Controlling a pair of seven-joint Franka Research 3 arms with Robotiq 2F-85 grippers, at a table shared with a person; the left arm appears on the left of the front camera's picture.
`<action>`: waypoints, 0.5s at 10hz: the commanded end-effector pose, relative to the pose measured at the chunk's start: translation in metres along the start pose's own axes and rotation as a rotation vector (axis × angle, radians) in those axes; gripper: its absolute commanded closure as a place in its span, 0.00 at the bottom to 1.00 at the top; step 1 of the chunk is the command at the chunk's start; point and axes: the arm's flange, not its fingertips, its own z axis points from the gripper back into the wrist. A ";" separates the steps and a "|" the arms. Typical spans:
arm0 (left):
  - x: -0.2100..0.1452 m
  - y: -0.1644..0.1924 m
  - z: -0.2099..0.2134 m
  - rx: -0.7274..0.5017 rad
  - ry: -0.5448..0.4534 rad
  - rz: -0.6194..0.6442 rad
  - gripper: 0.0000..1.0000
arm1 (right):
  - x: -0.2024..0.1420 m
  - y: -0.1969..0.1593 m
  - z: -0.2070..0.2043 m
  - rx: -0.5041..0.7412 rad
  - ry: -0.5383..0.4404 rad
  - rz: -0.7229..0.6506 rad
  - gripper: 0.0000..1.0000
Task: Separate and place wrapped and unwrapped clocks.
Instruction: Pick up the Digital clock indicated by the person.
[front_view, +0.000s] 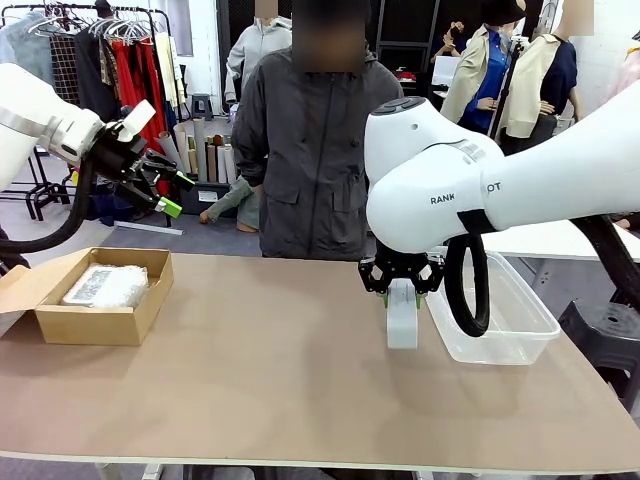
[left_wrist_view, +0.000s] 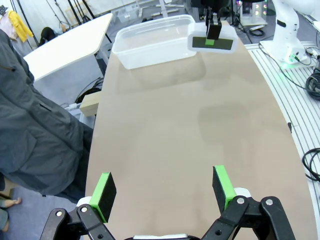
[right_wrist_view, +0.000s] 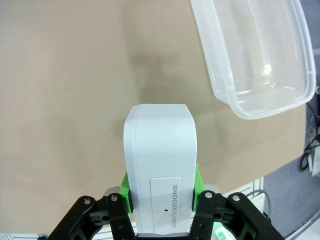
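Cardboard box (front_view: 95, 318) — clear tub (front_view: 510, 325)

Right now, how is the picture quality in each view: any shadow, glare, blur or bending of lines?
Front view: even light, sharp; the unwrapped clock in the right claw throws a faint shadow on the table. Left wrist view: wide-angle bending curves the table edges; the open left claw is sharp. Right wrist view: a soft shadow beyond the clock; mild glare on the clear tub.
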 end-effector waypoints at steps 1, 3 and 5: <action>0.001 -0.005 0.000 0.011 0.000 -0.004 0.00 | 0.001 -0.001 0.003 0.019 0.005 0.001 1.00; 0.001 -0.005 0.000 0.011 0.000 -0.004 0.00 | -0.001 -0.001 0.006 0.017 -0.016 0.036 1.00; 0.001 -0.005 0.000 0.011 0.000 -0.004 0.00 | 0.003 -0.005 0.030 0.087 0.055 0.104 1.00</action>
